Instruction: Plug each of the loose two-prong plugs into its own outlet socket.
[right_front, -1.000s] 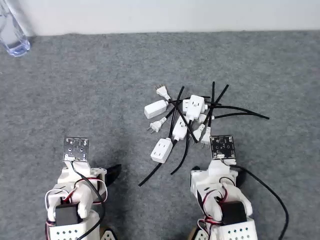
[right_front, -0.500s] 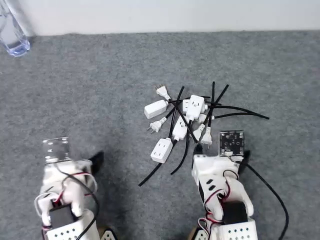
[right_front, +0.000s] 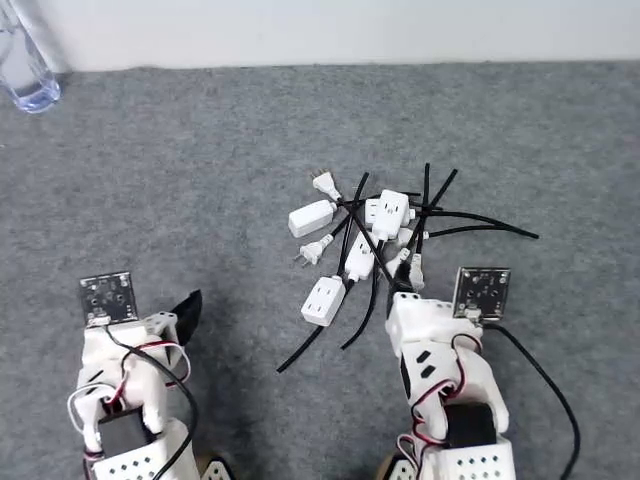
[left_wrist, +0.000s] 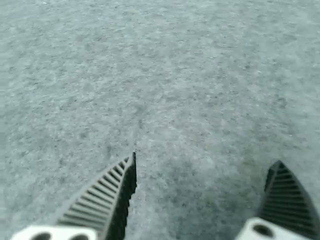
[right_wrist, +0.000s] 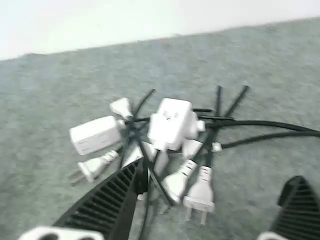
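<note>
Across the grey felt table (right_front: 200, 150), a tangle of white two-prong plugs (right_front: 313, 250), outlet sockets (right_front: 323, 300) and black cords (right_front: 480, 218) lay just ahead of the right claw (right_wrist: 220, 175), which stood spread and empty. The left claw (left_wrist: 205, 160), likewise spread, hung over bare table well apart from the pile. Judging by this, the first pick was pending: close on one loose plug.

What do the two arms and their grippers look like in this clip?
The left arm and right arm are white plastic with black servo blocks and red, white and black wires. Each wrist carries a dark circuit board. The left gripper and right gripper have black, pointed, ridged fingers. A black cable trails from the right arm.
</note>
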